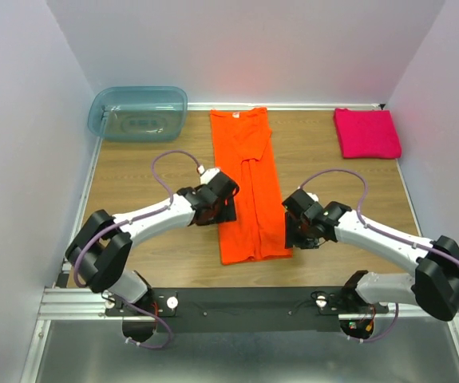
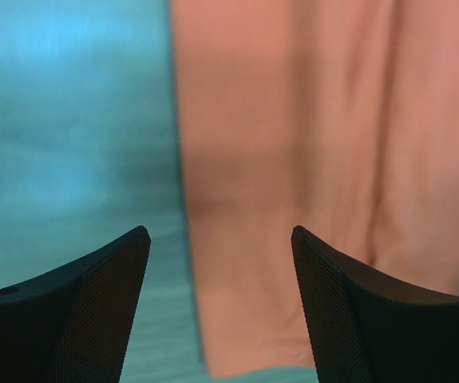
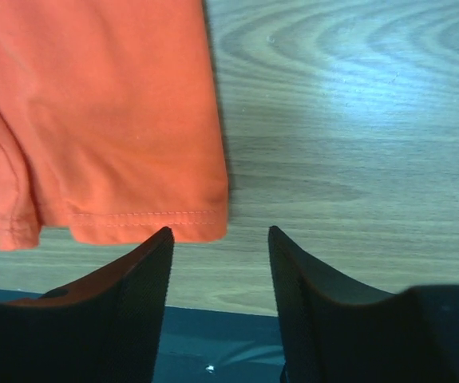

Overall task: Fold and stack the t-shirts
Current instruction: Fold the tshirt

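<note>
Grippers first: left gripper [image 2: 221, 235] is spread wide with nothing between its fingers. We see it over the left edge of the orange t-shirt [image 1: 249, 183], about midway along it, with one finger above cloth and the other above bare table [image 1: 149, 171]. The right gripper [image 3: 219, 231] is also spread and empty. It sits at the shirt's near right corner, where the hem ends just beyond its fingertips and there is bare wood to the right. We can't tell whether either one touches the cloth.

The table is wood-grain. The orange t-shirt lies flat mid-table between the two arms, folded lengthwise into a long strip with the collar at the far end and the hem near. A blue-green tub [image 1: 137, 113] sits in the far left corner. The pink t-shirt [image 1: 366, 132] is a folded square in the far right corner, well apart from the orange one.
</note>
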`<state>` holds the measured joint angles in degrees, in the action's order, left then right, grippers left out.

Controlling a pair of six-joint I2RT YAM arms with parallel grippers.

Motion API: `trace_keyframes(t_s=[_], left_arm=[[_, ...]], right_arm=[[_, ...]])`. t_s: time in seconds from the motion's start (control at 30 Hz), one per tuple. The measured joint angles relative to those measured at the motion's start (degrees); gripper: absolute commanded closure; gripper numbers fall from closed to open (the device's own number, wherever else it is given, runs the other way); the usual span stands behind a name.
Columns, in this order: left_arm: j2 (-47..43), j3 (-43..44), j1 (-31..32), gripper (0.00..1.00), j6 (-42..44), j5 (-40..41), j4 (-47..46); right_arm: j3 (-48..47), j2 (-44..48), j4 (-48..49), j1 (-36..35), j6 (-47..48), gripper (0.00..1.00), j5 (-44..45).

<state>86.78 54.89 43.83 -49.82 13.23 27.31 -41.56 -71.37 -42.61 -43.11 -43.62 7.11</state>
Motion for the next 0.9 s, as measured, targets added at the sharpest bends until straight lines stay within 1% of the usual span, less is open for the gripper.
trace_keyframes(t_s=[0.07,0.23,0.3,0.37,0.5,0.57,0.87,0.9], left_arm=[[-2.14,-2.80,2.05,0.23,-2.80,0.00,2.58],[-11.43,-7.80,3.91,0.23,-6.60,-0.57,4.70],[-13.29,-9.03,4.09,0.23,-7.45,-1.14,4.87],[-14.10,-10.47,4.26,0.23,-8.22,-2.08,4.94],[-14.23,-13.09,5.27,0.23,-9.01,-3.69,5.01],[-14.23,-13.86,5.75,0.23,-9.38,-4.46,4.98],[-14.19,-14.23,6.84,0.23,-9.62,-5.86,4.50],[-14.10,-14.23,6.91,0.23,-9.62,-6.08,4.46]], right_arm=[[0.04,0.57,0.39,0.13,0.17,0.51,0.02],[0.70,-0.68,2.51,0.22,0.66,0.53,-0.42],[1.14,-1.51,3.06,0.22,0.63,0.53,-0.59],[1.49,-2.29,3.48,0.22,0.61,0.53,-0.59],[1.84,-4.11,4.26,0.22,0.57,0.58,-0.59],[2.14,-4.98,4.66,0.22,0.57,0.59,-0.74],[3.19,-6.14,5.90,0.50,0.63,0.61,-2.27],[3.13,-6.40,5.92,0.50,0.76,0.64,-2.47]])
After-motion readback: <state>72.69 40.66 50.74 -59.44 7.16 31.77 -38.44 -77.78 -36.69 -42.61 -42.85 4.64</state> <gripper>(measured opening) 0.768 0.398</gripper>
